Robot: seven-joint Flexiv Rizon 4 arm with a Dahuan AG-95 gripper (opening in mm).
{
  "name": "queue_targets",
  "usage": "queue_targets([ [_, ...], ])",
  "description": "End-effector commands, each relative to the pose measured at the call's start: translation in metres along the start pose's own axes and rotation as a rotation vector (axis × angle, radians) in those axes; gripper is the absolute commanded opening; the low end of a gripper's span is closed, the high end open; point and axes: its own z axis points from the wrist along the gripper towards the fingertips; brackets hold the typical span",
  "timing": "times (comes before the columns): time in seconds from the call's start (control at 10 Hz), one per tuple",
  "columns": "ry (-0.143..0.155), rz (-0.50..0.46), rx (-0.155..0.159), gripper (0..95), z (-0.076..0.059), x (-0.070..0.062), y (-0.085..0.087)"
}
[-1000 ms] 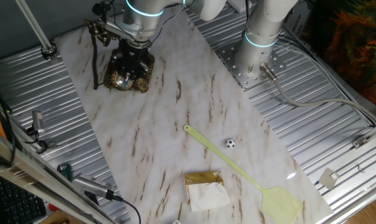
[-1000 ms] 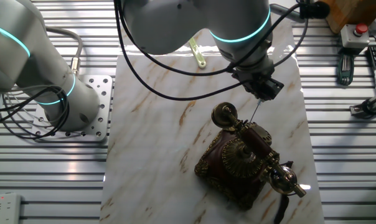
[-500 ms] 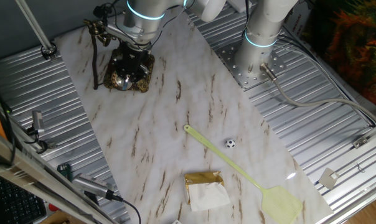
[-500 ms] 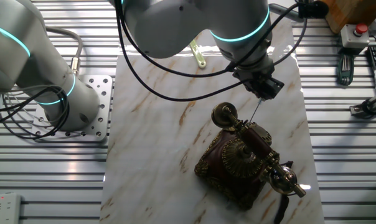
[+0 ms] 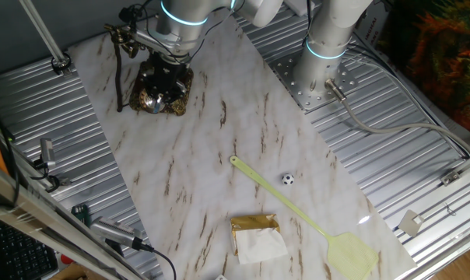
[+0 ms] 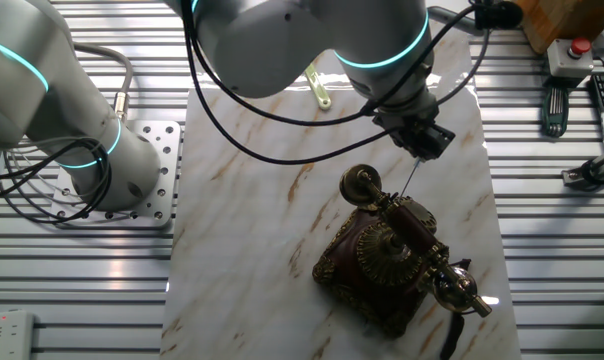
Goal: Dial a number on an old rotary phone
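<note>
Phone: the small ornate dark bronze-brown rotary phone (image 6: 382, 268) is set near one end of the white brown-veined marble slab (image 5: 219, 148), close to the slab's end edge and to the ribbed metal table (image 5: 406, 171) beyond it.
Handset: the dark red-and-brass handset (image 6: 412, 240) is laid across the cradle, one brass end raised toward the gripper, the other reaching past the phone's base near the slab's corner.
Dial: a round brass dial (image 5: 151, 99) is seen on the front in one fixed view; its finger holes are too small to be made out.
Gripper: the black two-finger gripper (image 6: 423, 140) is held above and just beside the phone; a thin rod (image 6: 410, 180) runs from it down toward the handset. Whether the fingers are parted or closed cannot be told, and the rod's tip is lost against the phone.
Open room: the middle of the slab is bare between the phone and the far-end items.
Far end: a pale yellow plastic fly swatter (image 5: 313, 222), a small black-and-white ball (image 5: 287, 180) and a gold-wrapped white packet (image 5: 256, 237) lie well apart from the phone.
Cut off: the arm's upper links are cropped by the frame top in both views.
</note>
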Motion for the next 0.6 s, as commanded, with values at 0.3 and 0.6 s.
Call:
queue_targets([
  [0.3, -0.013, -0.003, 0.021, 0.0, 0.0042, 0.0, -0.0012],
  [0.6, -0.018, -0.002, 0.023, 0.0, 0.0054, 0.0004, -0.0012],
])
